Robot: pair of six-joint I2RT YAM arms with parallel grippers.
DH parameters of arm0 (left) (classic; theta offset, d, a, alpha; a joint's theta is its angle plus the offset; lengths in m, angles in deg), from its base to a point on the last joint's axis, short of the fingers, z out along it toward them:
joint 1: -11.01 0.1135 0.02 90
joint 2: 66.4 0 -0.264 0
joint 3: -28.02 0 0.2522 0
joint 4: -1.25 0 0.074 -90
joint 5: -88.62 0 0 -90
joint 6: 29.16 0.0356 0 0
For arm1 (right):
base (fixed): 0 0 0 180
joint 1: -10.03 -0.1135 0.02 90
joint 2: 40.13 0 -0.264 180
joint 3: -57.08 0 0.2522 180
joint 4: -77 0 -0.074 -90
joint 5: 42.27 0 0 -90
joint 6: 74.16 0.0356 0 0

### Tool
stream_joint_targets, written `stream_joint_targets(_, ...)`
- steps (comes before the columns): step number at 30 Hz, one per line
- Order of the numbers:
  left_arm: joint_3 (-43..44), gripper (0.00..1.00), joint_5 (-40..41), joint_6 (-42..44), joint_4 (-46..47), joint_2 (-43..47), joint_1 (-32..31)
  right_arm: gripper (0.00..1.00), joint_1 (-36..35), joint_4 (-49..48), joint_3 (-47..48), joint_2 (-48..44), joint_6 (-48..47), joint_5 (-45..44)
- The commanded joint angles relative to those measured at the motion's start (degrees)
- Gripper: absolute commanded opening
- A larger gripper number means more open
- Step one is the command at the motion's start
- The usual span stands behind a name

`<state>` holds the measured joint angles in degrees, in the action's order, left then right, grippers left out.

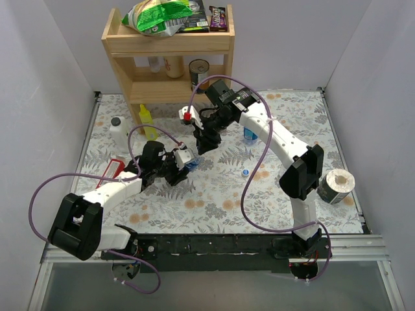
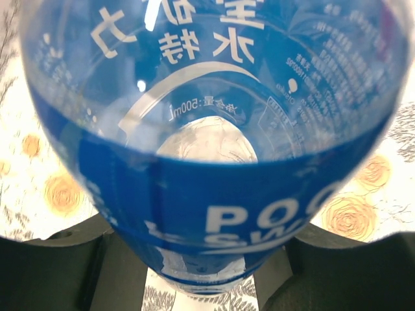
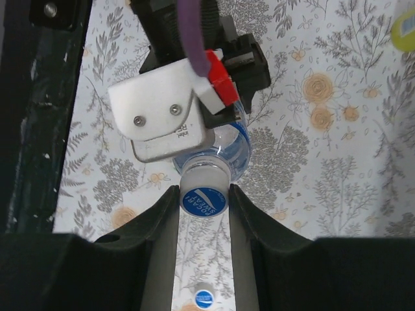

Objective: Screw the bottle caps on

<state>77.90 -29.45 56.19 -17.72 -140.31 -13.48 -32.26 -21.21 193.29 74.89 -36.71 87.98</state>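
My left gripper (image 1: 180, 163) is shut on a clear bottle (image 1: 190, 162) with a blue label band. In the left wrist view this bottle (image 2: 214, 162) fills the frame between the dark fingers (image 2: 52, 272). My right gripper (image 1: 202, 144) reaches down over the bottle's top. In the right wrist view it (image 3: 203, 201) is shut on a blue cap (image 3: 203, 201) that sits on the bottle's neck (image 3: 230, 146). A second loose blue cap (image 1: 245, 173) lies on the table and also shows in the right wrist view (image 3: 203, 299). A second labelled bottle (image 1: 249, 133) stands behind the right arm.
A wooden shelf (image 1: 167, 45) with snack packs stands at the back. A white bottle (image 1: 117, 127) and a yellow bottle (image 1: 146, 120) stand at its left. A red-edged object (image 1: 113, 170) lies by the left arm. A paper roll (image 1: 338, 184) lies at the right edge.
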Motion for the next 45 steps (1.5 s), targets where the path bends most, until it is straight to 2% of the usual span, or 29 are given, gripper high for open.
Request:
stream_joint_targets(1, 1.94, 0.0, 2.05, -0.19, 14.52, 5.71, -1.17, 0.01, -0.08, -4.01, -3.69, 2.85, 26.38, 1.76)
stream_joint_targets(3, 1.94, 0.0, 3.73, 0.42, 14.71, 5.44, -1.35, 0.01, -0.17, -6.32, -6.35, 2.49, 30.48, 1.15)
stream_joint_targets(8, 2.03, 0.0, 7.24, -0.01, 13.74, 4.21, -1.7, 0.01, -0.08, -6.78, -1.62, 6.26, 43.47, -4.2)
stream_joint_targets(14, 1.94, 0.0, 8.65, -0.89, 11.9, 2.2, -1.79, 0.01, 0.01, -6.77, -0.81, 6.97, 43.42, -4.04)
stream_joint_targets(18, 1.68, 0.0, 6.29, -0.98, 8.82, 1.05, -1.79, 0.44, 3.16, -7.82, 1.11, 5.74, 40.87, 0.17)
stream_joint_targets(20, 1.24, 0.0, 4.09, -0.63, 6.9, 0.87, -1.79, 0.53, 5.88, -7.47, 4.19, 3.99, 39.73, 1.41)
stream_joint_targets(21, 1.06, 0.0, 2.86, -0.28, 6.01, 0.44, -1.79, 0.59, 6.68, -6.17, 5.15, 2.68, 37.81, 1.67)
stream_joint_targets(24, 1.76, 0.0, -2.14, 1.13, 0.74, -0.36, -1.7, 0.66, 9.23, -3.35, 7.1, -0.66, 33.24, 1.68)
stream_joint_targets(25, 2.72, 0.0, -5.03, 1.74, -0.75, -1.05, -1.7, 0.66, 9.58, -1.6, 6.84, -1.72, 29.04, 1.76)
stream_joint_targets(27, 3.69, 0.0, -8.47, 2.71, -3.83, -1.67, -1.53, 0.67, 9.85, -0.36, 2.72, -5.4, 22.1, 3.77)
stream_joint_targets(28, 5.35, 0.0, -11.18, 4.19, -5.58, -2.72, -1.35, 0.66, 9.85, 0.86, 0.35, -7.08, 12.49, 6.65)
stream_joint_targets(30, 7.38, 0.0, -17.61, 7.62, -10.5, -4.04, -1.35, 0.64, 9.76, 0.88, -9.1, -12.94, 0.23, 8.61)
stream_joint_targets(33, 13.0, 0.0, -22.98, 11.84, -17.88, -7.99, -1.35, 0.64, 9.5, -7.02, -22.99, -20.86, -14.12, 8.27)
stream_joint_targets(35, 17.12, 0.0, -24.13, 13.77, -23.51, -11.23, -1.35, 0.65, 8.8, -11.05, -26.55, -23.25, -21.67, 7.74)
stream_joint_targets(38, 20.38, 0.0, -25.01, 17.99, -29.23, -13.97, -1.35, 0.66, 7.04, -16.07, -29.73, -25.11, -22.5, 4.93)
stream_joint_targets(45, 22.59, 0.0, -25.1, 21.43, -33.11, -15.48, -1.35, 0.65, 5.63, -16.62, -30.25, -25.55, -26.0, 5.1)
